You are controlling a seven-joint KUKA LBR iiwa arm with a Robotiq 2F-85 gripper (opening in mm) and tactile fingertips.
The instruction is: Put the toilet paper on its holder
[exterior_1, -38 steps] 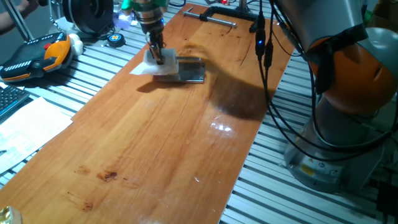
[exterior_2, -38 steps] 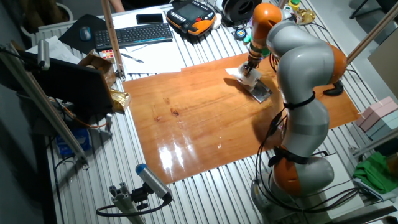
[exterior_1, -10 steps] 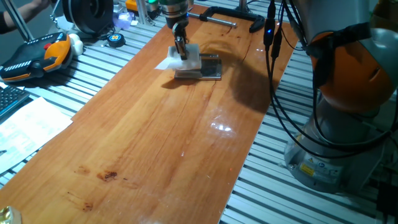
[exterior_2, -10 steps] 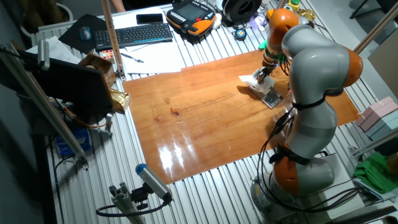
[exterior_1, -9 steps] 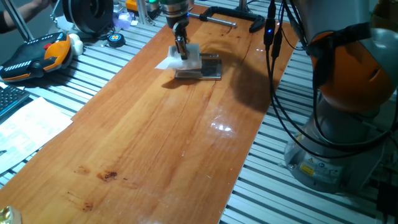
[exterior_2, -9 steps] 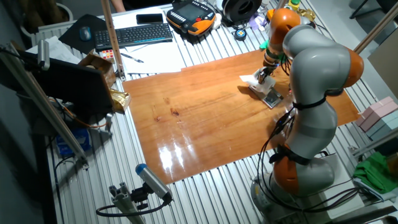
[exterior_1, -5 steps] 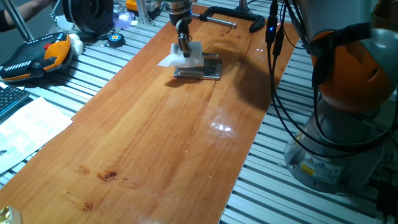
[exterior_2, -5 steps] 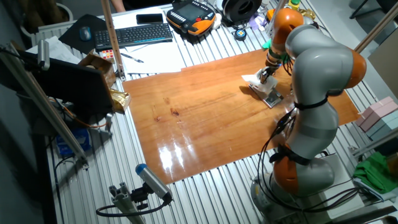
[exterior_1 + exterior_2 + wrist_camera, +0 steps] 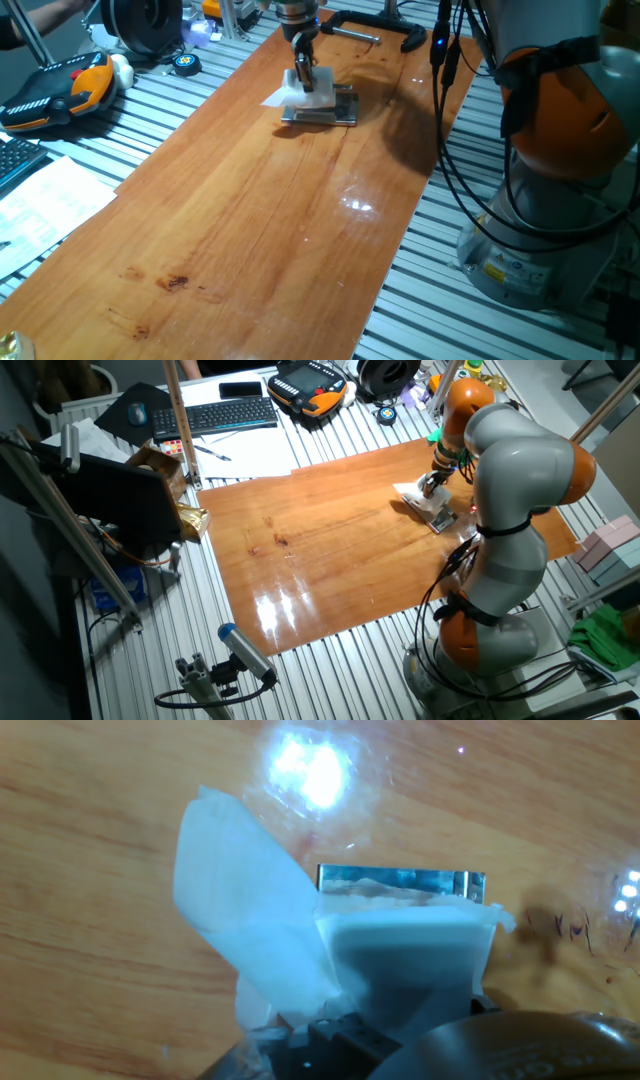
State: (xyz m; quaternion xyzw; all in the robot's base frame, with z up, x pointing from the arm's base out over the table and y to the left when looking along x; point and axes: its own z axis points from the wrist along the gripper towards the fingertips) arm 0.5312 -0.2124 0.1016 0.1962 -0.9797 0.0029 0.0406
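Jaws seemingly clamping one toilet paper [image 9: 400, 955] (sheet trailing) above one holder [image 9: 325, 110].

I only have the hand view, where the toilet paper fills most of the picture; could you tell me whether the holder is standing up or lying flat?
Observer: The holder lies flat on the wooden board. The toilet paper sits over it, leaving its near edge bare.
Operator: Thank you. Is anything close by?
Observer: A black clamp lies beyond the holder at the board's far end, apart from it.
Operator: And the gripper?
Observer: The gripper comes down from above and appears closed on the top of the toilet paper.
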